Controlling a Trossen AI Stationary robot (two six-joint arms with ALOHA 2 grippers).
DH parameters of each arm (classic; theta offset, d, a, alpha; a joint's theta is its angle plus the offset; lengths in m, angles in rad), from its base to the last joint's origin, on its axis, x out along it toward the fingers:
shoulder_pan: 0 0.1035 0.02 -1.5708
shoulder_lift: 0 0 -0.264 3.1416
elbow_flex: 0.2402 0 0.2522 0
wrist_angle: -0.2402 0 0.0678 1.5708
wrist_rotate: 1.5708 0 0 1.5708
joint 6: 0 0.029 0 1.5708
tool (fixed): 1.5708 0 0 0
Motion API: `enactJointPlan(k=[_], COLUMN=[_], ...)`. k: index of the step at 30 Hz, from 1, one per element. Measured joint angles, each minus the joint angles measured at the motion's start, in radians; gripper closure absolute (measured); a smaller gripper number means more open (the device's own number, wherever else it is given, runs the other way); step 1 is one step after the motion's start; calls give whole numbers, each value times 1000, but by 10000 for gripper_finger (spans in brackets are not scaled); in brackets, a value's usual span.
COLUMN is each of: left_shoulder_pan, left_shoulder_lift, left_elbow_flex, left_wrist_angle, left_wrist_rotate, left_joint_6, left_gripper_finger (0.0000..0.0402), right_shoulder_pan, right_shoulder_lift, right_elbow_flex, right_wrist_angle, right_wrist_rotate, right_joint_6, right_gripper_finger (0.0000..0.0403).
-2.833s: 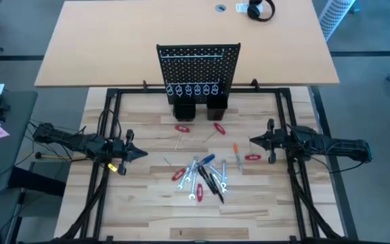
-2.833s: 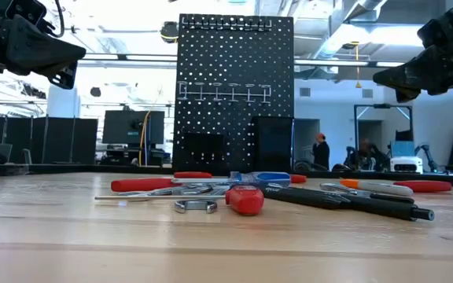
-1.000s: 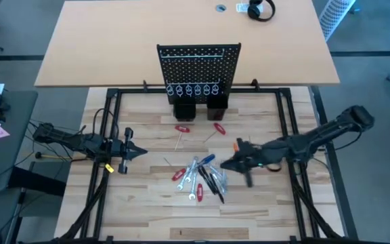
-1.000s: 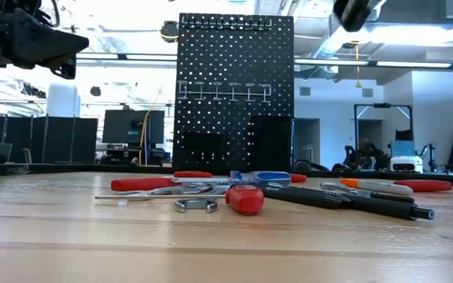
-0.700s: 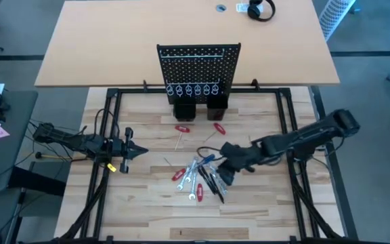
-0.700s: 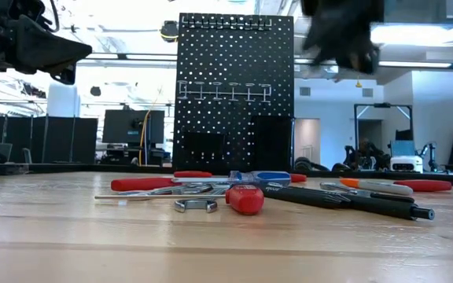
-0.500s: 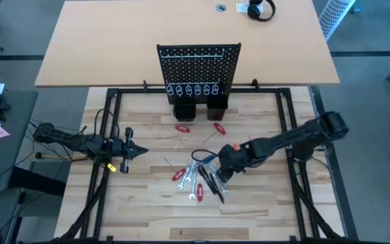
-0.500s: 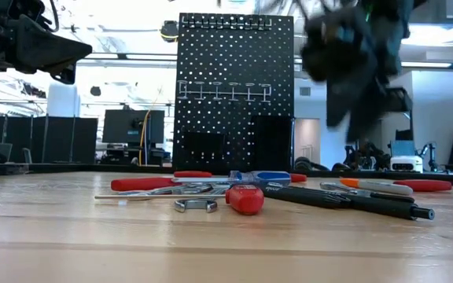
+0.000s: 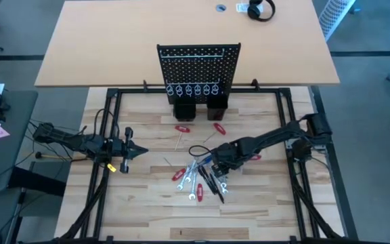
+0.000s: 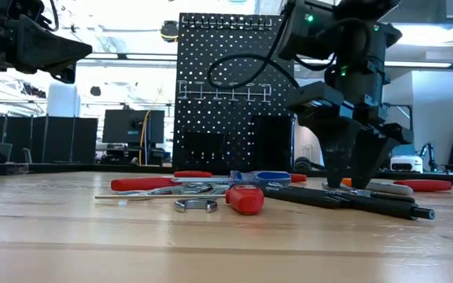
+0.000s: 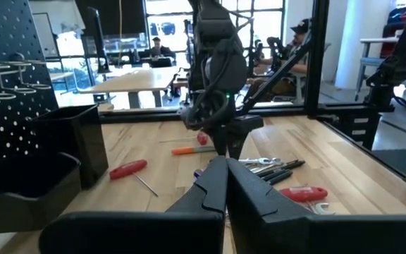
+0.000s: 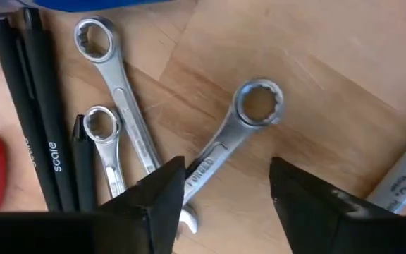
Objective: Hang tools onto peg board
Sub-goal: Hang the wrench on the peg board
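Right gripper swung in, parted above shiny ring-ended wrench, left gripper seemingly closed

right pincer lowered, fingers apart, left pincer raised, fingers together

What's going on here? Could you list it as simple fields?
Right gripper: open, low over the tool pile, fingers either side of a silver wrench
Left gripper: shut, waiting at the table's left side
Peg board: upright at the back, ring hooks empty
Tools: all on the table
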Motion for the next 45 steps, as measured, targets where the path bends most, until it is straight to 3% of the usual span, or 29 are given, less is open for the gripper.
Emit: enactJointPlan(k=[5, 14, 19, 24, 29, 32, 37, 45], left_shoulder_pan=[0, 0, 0, 0, 0, 0, 0, 0], left_shoulder_lift=[0, 0, 0, 27, 125, 194, 293, 382], left_elbow_flex=[0, -1, -1, -14, -14, -14, -14, -14], left_wrist_angle=[0, -1, 11, 131, 236, 292, 360, 370], left_wrist_rotate=[0, 0, 5, 5, 5, 4, 1, 1], left_joint_6=[-22, -88, -137, -112, -65, -51, -35, -42], left_gripper_finger=[402, 401, 402, 402, 401, 401, 401, 401], right_shoulder_pan=[-2, -1, 15, 46, 36, -10, -133, -411], right_shoulder_lift=[24, 30, -16, -136, -261, -321, -384, -434], right_elbow_flex=[2, 1, 21, 55, 63, 63, 63, 63], right_wrist_angle=[63, 146, 88, 71, 182, 294, 467, 631], right_wrist_rotate=[-24, -27, 62, 242, 398, 431, 394, 107], right_joint_6=[-23, -131, -193, -298, -517, -680, -939, -1063], right_gripper_finger=[248, 386, 385, 387, 388, 389, 389, 386])
